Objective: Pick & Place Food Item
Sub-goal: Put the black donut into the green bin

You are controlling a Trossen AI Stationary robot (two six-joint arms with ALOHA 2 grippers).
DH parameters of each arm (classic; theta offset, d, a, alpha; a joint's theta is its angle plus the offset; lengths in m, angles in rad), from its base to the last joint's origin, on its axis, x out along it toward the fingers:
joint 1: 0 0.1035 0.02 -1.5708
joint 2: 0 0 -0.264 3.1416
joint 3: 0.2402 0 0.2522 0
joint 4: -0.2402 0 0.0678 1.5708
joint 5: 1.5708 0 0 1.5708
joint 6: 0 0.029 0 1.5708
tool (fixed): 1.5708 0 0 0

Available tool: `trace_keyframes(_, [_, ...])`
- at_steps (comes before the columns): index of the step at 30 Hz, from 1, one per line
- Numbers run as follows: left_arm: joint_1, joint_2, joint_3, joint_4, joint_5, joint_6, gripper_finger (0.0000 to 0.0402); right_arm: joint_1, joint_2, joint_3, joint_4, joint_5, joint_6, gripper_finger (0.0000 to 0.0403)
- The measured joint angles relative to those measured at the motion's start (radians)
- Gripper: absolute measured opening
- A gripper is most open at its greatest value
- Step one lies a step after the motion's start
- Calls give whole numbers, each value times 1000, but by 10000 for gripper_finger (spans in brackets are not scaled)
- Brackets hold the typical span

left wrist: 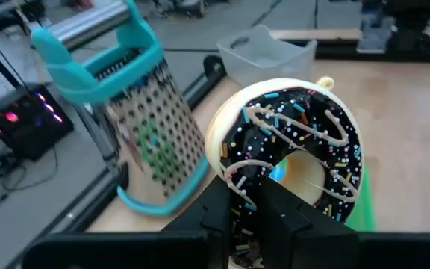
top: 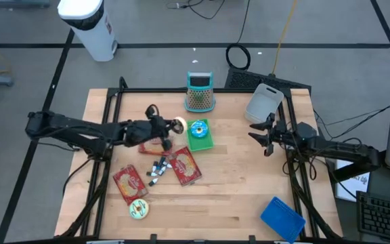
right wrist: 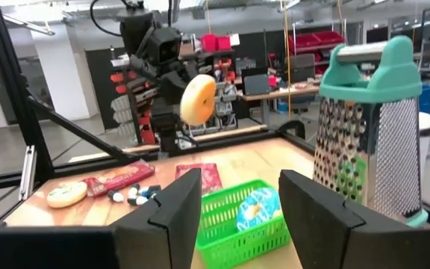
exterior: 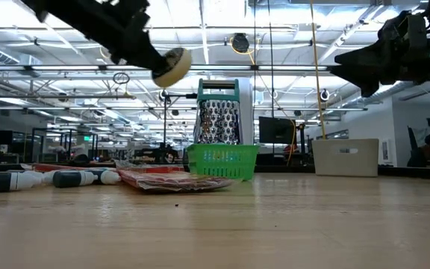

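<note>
Grater (top: 199, 92) behind green basket (top: 200, 135)

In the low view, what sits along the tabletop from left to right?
Dark cylinders with white caps → flat red packets → green basket with the grater behind it → pale rectangular container.

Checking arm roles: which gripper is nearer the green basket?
Left. The left gripper, holding the donut, hangs just beside the green basket; the right gripper waits open, farther away.
</note>
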Motion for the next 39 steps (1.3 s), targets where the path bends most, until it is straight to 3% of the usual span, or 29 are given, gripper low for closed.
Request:
trace_keyframes(8, [43, 207, 0, 249, 19, 100, 42, 0, 140, 0, 100, 5, 2, 171])
trace_keyframes(15, [44, 339, 0, 434, 20, 132, 42, 0, 316, 0, 237, 123, 16, 171])
trace_keyframes(30, [46, 543, 6, 557, 33, -17, 42, 0, 511, 0, 435, 128, 8, 171])
trace_keyframes(39, [46, 635, 121, 459, 64, -29, 42, 0, 530, 0, 443, 127, 11, 171])
